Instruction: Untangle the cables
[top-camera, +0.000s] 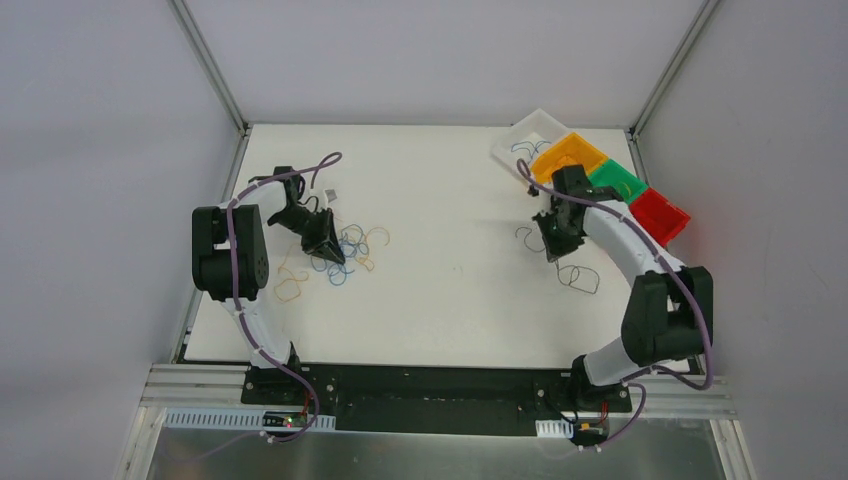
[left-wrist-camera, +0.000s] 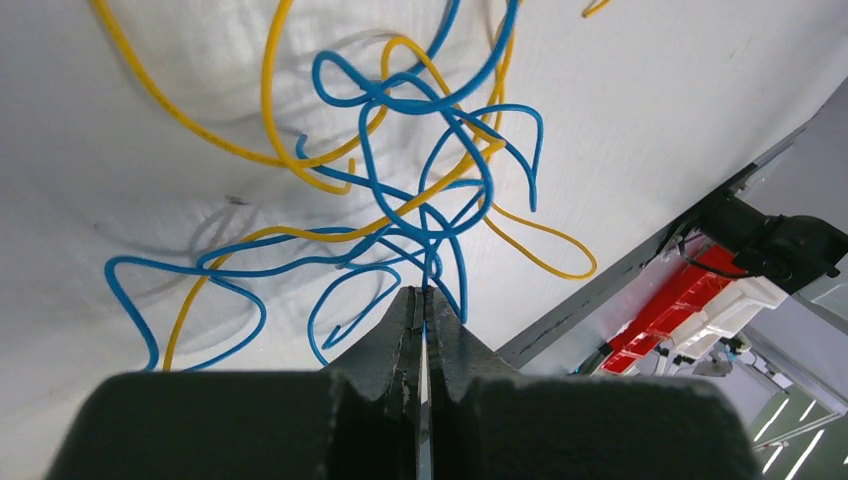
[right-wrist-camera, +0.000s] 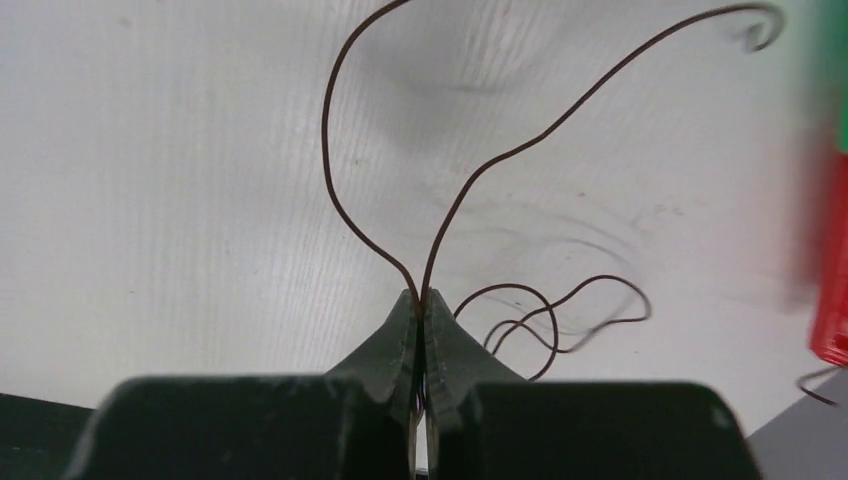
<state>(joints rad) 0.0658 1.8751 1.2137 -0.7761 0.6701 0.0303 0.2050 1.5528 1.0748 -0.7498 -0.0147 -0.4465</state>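
A bunch of thin blue (left-wrist-camera: 420, 190) and yellow cables (left-wrist-camera: 290, 130) lies tangled on the white table left of centre (top-camera: 350, 245). My left gripper (left-wrist-camera: 423, 297) is shut on a blue cable at the bunch's near edge; in the top view it (top-camera: 332, 255) sits over the bunch. Loose yellow loops (top-camera: 290, 285) lie beside it. My right gripper (right-wrist-camera: 420, 297) is shut on a dark cable (right-wrist-camera: 340, 170) whose two ends rise from the tips. In the top view it (top-camera: 553, 245) holds that cable above the table. Another dark cable (top-camera: 578, 277) lies near it.
A white tray (top-camera: 530, 135) holding a blue cable stands at the back right. Orange (top-camera: 570, 155), green (top-camera: 615, 180) and red (top-camera: 660, 213) bins line the right edge close to my right arm. The table's right edge and a grey frame bar (left-wrist-camera: 640, 270) show in the left wrist view.
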